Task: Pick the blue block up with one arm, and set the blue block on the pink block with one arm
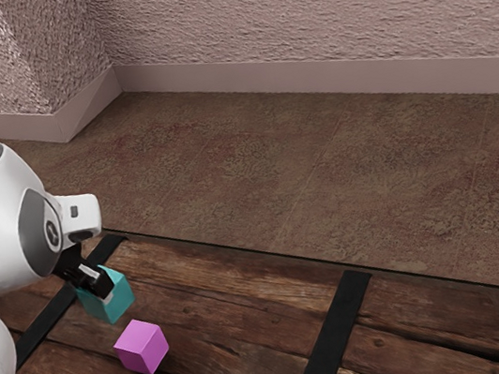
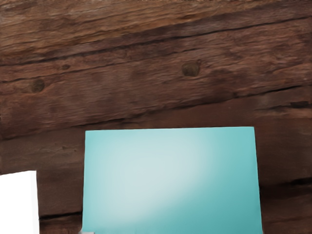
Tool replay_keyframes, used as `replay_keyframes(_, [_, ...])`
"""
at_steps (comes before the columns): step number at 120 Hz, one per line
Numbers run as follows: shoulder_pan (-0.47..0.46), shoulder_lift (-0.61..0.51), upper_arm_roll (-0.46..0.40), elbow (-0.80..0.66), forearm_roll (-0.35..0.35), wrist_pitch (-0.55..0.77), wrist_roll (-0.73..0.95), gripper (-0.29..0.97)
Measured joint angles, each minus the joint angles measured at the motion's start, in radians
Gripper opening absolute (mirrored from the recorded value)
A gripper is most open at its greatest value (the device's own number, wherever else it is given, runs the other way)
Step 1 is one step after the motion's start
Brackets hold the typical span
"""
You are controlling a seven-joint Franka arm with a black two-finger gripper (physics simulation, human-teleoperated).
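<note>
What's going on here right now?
The Franka arm's black end effector is closed on the teal-blue cube block near the exterior view's left end of the dark wooden plank table. I cannot tell whether that block has left the table. The pink cube block sits close by, nearer the camera and apart, with nothing on it, so the stacking is not yet done.

1. A bare, plain room was shown, of no clear trade or use.
2. Rough plastered walls (image 1: 297,9) were met by a pale skirting board (image 1: 308,78) above a worn brown floor (image 1: 322,166).
3. A worktop (image 1: 421,312) of dark planks was crossed by black straps (image 1: 336,344).
</note>
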State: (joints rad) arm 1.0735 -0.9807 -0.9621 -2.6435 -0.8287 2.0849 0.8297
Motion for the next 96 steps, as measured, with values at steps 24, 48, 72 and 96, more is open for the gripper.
replay_keyframes(24, [0.001,0.0,-0.04,0.017,-0.018,0.007,-0.004,0.16])
replay_keyframes(48, [-0.005,-0.001,-0.051,0.019,-0.02,0.01,-0.033,0.15])
replay_keyframes(72, [-0.008,-0.001,-0.057,0.02,-0.024,0.009,-0.073,0.24])
replay_keyframes(96, [-0.007,-0.001,-0.058,0.02,-0.038,-0.002,-0.092,0.48])
